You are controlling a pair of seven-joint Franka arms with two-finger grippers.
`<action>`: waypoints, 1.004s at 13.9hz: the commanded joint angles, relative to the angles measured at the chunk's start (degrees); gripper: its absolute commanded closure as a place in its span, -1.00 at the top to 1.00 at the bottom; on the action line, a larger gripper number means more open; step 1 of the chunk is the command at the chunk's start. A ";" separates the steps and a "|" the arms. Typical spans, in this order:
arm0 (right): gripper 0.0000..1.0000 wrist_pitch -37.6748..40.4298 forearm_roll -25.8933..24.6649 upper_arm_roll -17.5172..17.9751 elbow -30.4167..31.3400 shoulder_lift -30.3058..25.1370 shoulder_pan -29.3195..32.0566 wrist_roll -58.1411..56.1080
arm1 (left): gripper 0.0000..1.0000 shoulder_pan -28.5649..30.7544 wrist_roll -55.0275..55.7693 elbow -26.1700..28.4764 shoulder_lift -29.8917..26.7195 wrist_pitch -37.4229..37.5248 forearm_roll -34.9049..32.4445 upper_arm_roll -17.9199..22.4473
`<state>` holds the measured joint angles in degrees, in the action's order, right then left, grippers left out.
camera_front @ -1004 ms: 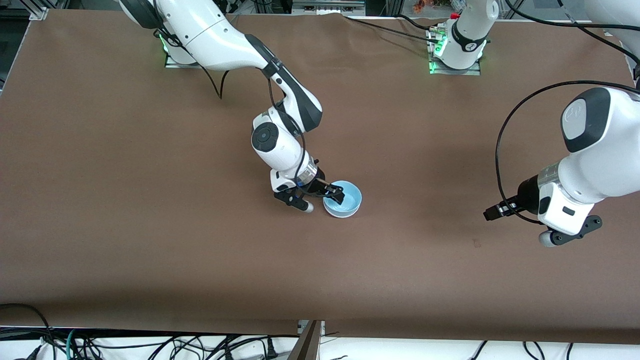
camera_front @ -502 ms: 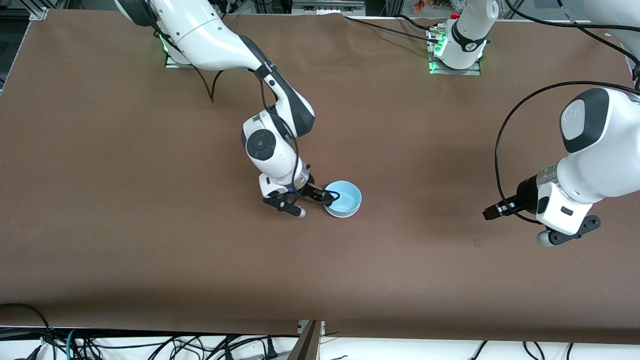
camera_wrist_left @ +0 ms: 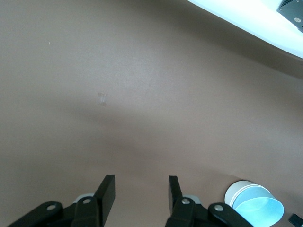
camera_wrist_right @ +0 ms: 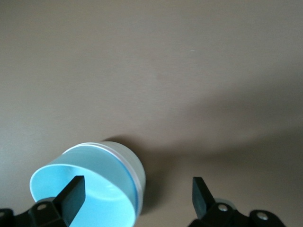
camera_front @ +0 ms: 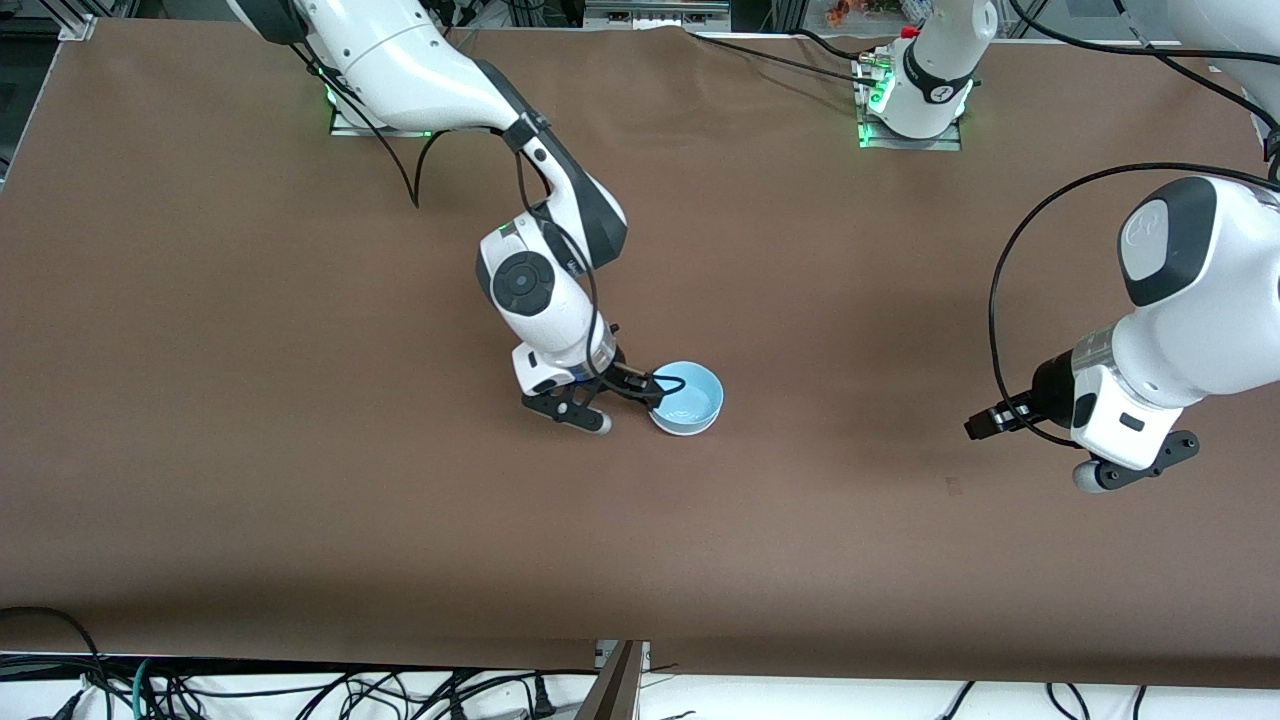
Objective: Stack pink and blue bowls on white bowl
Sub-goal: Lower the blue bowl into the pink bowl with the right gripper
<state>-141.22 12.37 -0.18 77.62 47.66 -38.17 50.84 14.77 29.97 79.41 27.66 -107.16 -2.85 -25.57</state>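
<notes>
- Since 1 s ago: right gripper (camera_front: 628,392) has pulled back off the blue bowl (camera_front: 687,399) toward the right arm's end of the table; its finger was inside the bowl then, now it's sitting at the rim edge. The bowl hasn't shifted.
- Right gripper is hanging low beside the bowl, jaws spread wide, gripping nothing. In the right wrist view one finger (camera_wrist_right: 72,195) is showing in front of the bowl's (camera_wrist_right: 90,184) wall and the other finger is out over bare table.
- Blue bowl is sitting upright on the brown table (camera_front: 300,450), about mid-table. It's the top of a stack: a white wall is showing under the blue rim in the wrist views; can't tell if pink is in there.
- Left gripper (camera_front: 982,424) is waiting in the air, well apart from the bowl, toward the left arm's end; fingers (camera_wrist_left: 106,195) are standing partly apart w/ nothing between them.
</notes>
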 commanded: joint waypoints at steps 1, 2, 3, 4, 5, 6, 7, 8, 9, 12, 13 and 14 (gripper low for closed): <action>1.00 -5.98 -1.21 0.01 -0.10 1.47 -0.59 0.40 | 0.07 0.26 -1.31 1.09 -1.12 0.37 -0.67 0.08; 1.00 -6.69 -1.64 -0.16 -0.10 1.56 -0.59 0.23 | 0.07 0.26 -1.31 1.09 -1.12 0.37 -0.67 0.08; 1.00 -6.96 -3.30 -0.17 -0.10 1.56 -0.51 -0.03 | 0.07 0.26 -1.31 1.09 -1.12 0.37 -0.67 0.08; 1.00 -7.05 -4.97 -0.25 -0.10 1.74 -0.42 -0.04 | 0.07 0.26 -1.31 1.09 -1.12 0.37 -0.67 0.08; 1.00 -7.31 -5.60 -0.25 -0.10 2.09 -0.42 0.05 | 0.07 0.26 -1.31 1.09 -1.12 0.37 -0.76 0.08; 1.00 -8.53 -5.69 -0.17 -0.10 2.52 -0.59 0.05 | 0.07 0.26 -1.31 1.18 -1.12 0.37 -0.67 0.08; 1.00 -10.11 -6.04 -0.17 0.08 3.05 -0.77 0.05 | 0.07 0.26 -1.31 1.18 -1.12 0.37 -0.76 0.08; 1.00 -11.52 -6.74 -0.25 0.08 3.84 -1.38 0.14 | 0.07 0.26 -1.31 1.36 -1.12 0.37 -0.76 0.08; 1.00 -12.58 -7.61 -0.25 0.08 4.28 -1.47 0.23 | 0.07 0.26 -1.31 1.44 -1.12 0.37 -0.76 0.08; 1.00 -13.12 -10.16 -0.25 0.17 5.08 -1.56 0.49 | 0.07 0.26 -1.31 1.45 -1.12 0.37 -0.76 0.08; 1.00 -13.20 -10.35 -0.25 0.17 5.16 -1.56 0.49 | 0.07 0.26 -1.31 1.45 -1.12 0.37 -0.76 0.08; 1.00 -13.03 -10.17 -0.25 0.08 4.90 -1.47 0.40 | 0.07 0.26 -1.31 1.45 -1.12 0.37 -0.76 0.08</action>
<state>-153.69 3.33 -0.33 77.80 52.80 -39.54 50.84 14.77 29.91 79.78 27.66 -107.15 -2.85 -25.54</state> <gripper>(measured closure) 0.000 0.463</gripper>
